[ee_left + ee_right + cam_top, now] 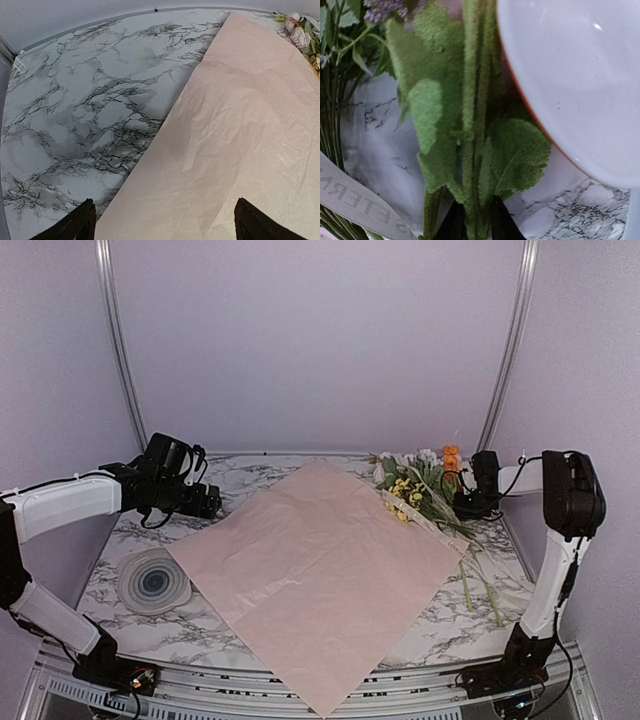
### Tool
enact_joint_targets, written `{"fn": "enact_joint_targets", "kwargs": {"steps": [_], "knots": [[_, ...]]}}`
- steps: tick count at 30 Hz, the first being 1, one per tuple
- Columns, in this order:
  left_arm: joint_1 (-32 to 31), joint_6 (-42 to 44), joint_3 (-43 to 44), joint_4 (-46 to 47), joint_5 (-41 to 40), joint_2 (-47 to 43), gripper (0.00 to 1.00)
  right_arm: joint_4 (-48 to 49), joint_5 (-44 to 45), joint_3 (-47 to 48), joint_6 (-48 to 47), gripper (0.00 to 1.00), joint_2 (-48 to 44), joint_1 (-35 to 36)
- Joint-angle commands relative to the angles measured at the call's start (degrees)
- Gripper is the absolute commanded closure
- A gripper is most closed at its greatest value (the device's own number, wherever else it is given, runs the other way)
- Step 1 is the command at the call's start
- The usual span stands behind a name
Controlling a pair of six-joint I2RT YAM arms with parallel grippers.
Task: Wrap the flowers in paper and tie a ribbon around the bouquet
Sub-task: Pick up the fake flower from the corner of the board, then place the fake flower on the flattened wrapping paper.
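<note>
**Inspector:** State of the right tool point(476, 226)?

**Examiner:** It is pinched on a fuzzy green stem of the flowers point(470, 125); the stem is seen between the two dark tips. A white, red-rimmed bowl point(580, 75) is noted just beside the leaves. The lettered ribbon point(355, 200) is laid across the stems on the bench point(370, 145).

**Inspector:** And the left tool point(165, 229)?

**Examiner:** It is spread wide, with nothing held, above the left edge of the paper point(240, 130). The paper is laid flat mid-bench. The flowers are found along its far right edge. A grey ringed disc point(153, 582) is recorded just beside its left corner.
</note>
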Motion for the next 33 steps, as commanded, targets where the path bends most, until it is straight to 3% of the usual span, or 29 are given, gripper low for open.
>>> {"fn": "enact_joint_targets", "kwargs": {"steps": [1,4,12,22,30,33], "knots": [[0.27,0.29,-0.4,0.69,0.55,0.56,0.03,0.03,-1.97,0.11,-1.21,0.87,0.76,-0.04],[0.3,0.21,-0.39,0.72,0.69,0.63,0.03,-0.18,-0.99,0.35,-1.84,0.96,-1.17,-0.05],[0.26,0.21,-0.55,0.66,1.5,0.13,0.03,0.99,4.39,-1.19,-4.99,1.0,-13.64,1.45],[0.31,0.38,-0.65,0.7,1.05,-0.44,0.04,21.83,18.63,-13.98,-9.96,1.0,-40.29,6.98],[0.2,0.6,-0.74,0.72,1.24,-0.58,0.03,35.05,12.85,-15.68,-11.63,1.0,-57.48,7.08],[0.15,0.65,-0.65,0.67,1.07,-0.51,0.03,37.78,2.71,-15.5,-12.1,1.0,-60.72,7.14]]}}
